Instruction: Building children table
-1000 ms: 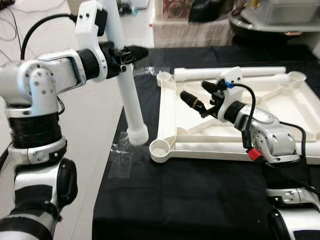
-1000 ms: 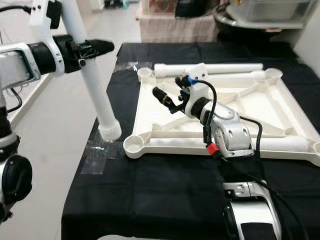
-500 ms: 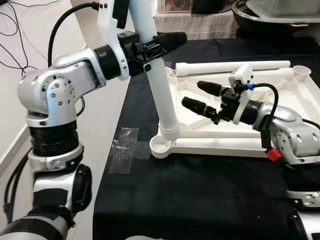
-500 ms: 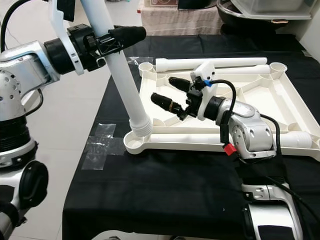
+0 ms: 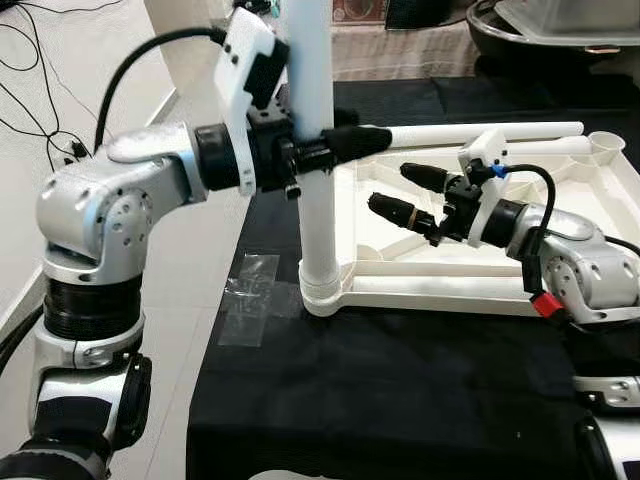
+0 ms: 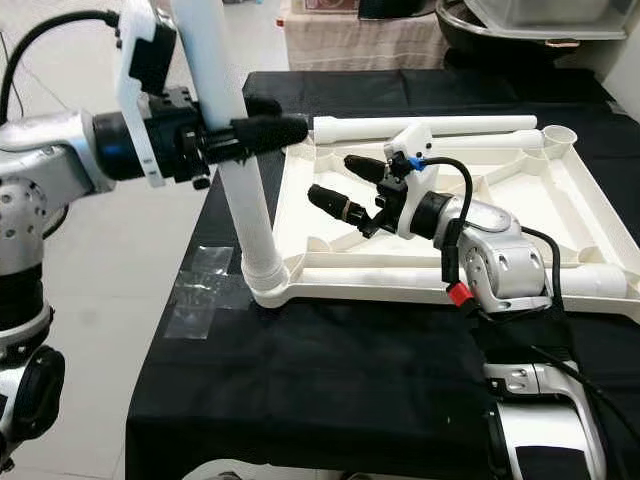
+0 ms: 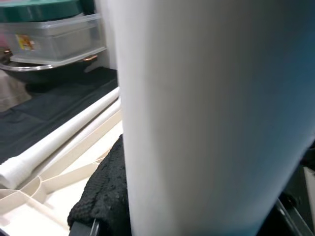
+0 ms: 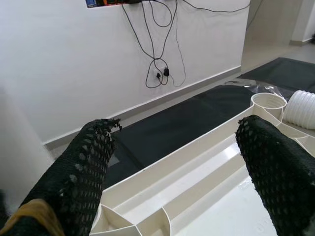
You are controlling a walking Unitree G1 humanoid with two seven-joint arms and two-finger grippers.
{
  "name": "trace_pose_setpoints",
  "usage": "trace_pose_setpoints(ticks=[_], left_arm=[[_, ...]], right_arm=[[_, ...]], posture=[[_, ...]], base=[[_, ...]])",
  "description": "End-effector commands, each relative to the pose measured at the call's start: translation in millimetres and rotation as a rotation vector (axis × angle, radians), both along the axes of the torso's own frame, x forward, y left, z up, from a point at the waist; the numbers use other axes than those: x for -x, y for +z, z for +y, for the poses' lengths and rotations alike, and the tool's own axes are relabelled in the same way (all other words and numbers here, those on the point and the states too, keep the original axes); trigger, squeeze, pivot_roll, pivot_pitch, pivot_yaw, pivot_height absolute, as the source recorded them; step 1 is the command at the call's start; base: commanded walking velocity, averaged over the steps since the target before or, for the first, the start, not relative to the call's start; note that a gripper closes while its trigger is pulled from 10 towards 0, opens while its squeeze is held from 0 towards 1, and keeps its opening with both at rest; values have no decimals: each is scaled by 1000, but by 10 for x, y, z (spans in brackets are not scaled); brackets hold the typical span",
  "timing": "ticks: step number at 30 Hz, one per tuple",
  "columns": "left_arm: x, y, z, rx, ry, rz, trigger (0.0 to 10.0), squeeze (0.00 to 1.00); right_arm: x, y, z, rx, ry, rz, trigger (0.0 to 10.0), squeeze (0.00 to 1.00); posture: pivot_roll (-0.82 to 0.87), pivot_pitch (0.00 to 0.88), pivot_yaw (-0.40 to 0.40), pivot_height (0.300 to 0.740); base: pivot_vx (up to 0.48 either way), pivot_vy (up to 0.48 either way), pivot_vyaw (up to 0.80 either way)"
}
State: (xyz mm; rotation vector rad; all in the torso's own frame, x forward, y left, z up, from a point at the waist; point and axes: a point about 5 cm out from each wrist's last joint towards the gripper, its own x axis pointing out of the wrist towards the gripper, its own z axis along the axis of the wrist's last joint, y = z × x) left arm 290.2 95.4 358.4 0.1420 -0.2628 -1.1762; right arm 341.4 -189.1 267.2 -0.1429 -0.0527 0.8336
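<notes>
My left gripper (image 5: 340,148) is shut on a white table leg (image 5: 318,230) and holds it upright. The leg's ribbed lower end sits at the near-left corner socket (image 5: 322,296) of the white upside-down tabletop frame (image 5: 450,290). In the left wrist view the leg (image 7: 206,118) is close up beside one black finger (image 7: 106,196). My right gripper (image 5: 392,190) hovers open over the left part of the frame, holding nothing. Its fingers (image 8: 78,172) spread wide above the frame's ribs (image 8: 197,167). Two more white legs (image 5: 470,132) lie along the frame's far edge.
The frame rests on a table under a black cloth (image 5: 400,400). A patch of clear tape (image 5: 250,300) sticks to the cloth near the table's left edge, with pale floor (image 5: 180,260) beyond. Storage bins (image 5: 560,20) stand behind the table.
My left arm has swung the leg from a tilt to upright, and its lower end has come down onto the near-left corner socket. The right gripper has stayed open in about the same place.
</notes>
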Motion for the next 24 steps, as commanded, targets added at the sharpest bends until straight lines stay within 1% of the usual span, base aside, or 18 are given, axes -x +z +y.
trace_pose_setpoints(ticks=[1,7,15,24], left_arm=[[38,-59,-70,9,-18,-24,10000,0],[24,-110,-59,31,-7,-9,10000,0],[-5,-131,-28,22,-10,-34,10000,0],[-42,-138,45,46,38,-27,10000,0]], right_arm=[[58,-37,11,36,48,12,10000,0],[129,-55,8,70,107,30,10000,0],[113,-74,5,70,103,34,10000,0],[109,-86,9,74,103,40,10000,0]], posture=[[12,181,46,740],[8,180,45,740],[9,172,38,740],[9,165,31,740]], base=[[0,0,0],[0,0,0],[0,0,0],[0,0,0]])
